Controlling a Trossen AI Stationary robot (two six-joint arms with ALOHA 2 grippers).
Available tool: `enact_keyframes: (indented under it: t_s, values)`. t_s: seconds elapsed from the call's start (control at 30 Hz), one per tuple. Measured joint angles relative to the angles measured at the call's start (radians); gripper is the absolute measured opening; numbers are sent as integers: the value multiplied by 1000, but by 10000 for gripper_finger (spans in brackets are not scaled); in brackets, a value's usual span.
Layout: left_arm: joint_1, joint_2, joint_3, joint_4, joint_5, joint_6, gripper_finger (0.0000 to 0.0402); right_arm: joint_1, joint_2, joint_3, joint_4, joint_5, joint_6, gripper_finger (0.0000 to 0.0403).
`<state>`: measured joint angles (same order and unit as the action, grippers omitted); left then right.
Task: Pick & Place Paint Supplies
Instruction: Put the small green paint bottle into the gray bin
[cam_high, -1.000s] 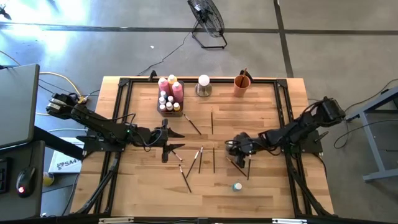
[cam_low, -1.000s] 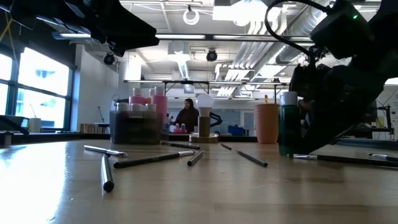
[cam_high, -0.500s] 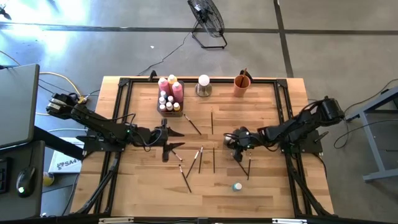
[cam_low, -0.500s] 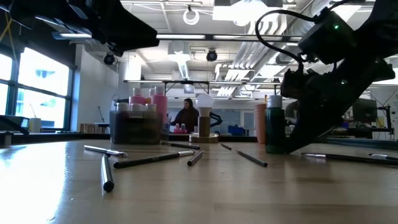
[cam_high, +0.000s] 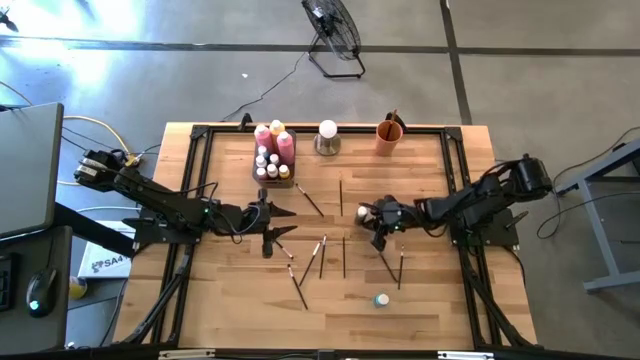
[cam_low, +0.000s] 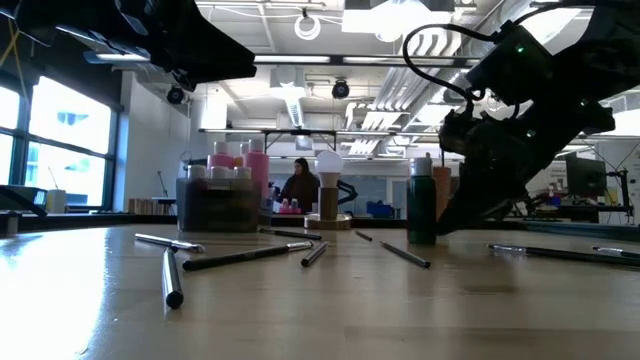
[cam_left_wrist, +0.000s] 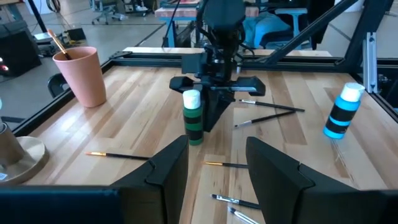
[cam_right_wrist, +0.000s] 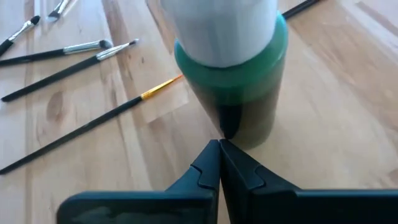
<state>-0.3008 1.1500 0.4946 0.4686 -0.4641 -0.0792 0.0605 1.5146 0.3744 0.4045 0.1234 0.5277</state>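
My right gripper (cam_right_wrist: 219, 146), fingers pressed together, was nudging the green bottle (cam_right_wrist: 229, 74) just ahead, tips touching its base; my left gripper (cam_left_wrist: 214, 168) hung spread, empty. Next move, as I judged it: open, straddle the bottle, then pinch.

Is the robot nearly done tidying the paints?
Not nearly. Some bottles stand in the tray. The right hand, shut, sits right at the green bottle without gripping it. The left hand waits open. Brushes and a blue bottle are loose.
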Motion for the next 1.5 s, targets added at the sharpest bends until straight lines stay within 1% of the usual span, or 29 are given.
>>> enact_keyframes:
  t_s: [0.13,0.37,0.47,0.6,0.7,0.8,0.93,1.03,1.17,1.3,1.5]
  values:
    - [0,0,0,0,0,0,159,-18,0,0,1,-12,-3,2]
    - [0,0,0,0,0,0,159,-7,-2,0,-34,-104,-1,2]
    - [0,0,0,0,0,0,159,9,-13,0,-69,-87,-1,2]
    - [0,0,0,-1,-3,0,159,31,-60,0,-84,-67,-9,2]
    - [0,0,0,-1,-3,0,159,49,-123,1,-136,-66,-24,2]
    - [0,0,0,0,-3,0,159,68,-204,1,-258,-59,-27,2]
    - [0,0,0,0,-3,0,159,103,-333,1,-442,14,-9,2]
    - [0,0,0,0,-3,0,159,137,-437,1,-514,78,-18,2]
    - [0,0,0,0,-3,0,159,175,-563,1,-514,144,-88,2]
    - [0,0,0,1,-3,-3,159,198,-663,1,-504,194,-151,2]
    - [0,0,0,10,-2,-4,159,218,-774,1,-505,219,-233,2]
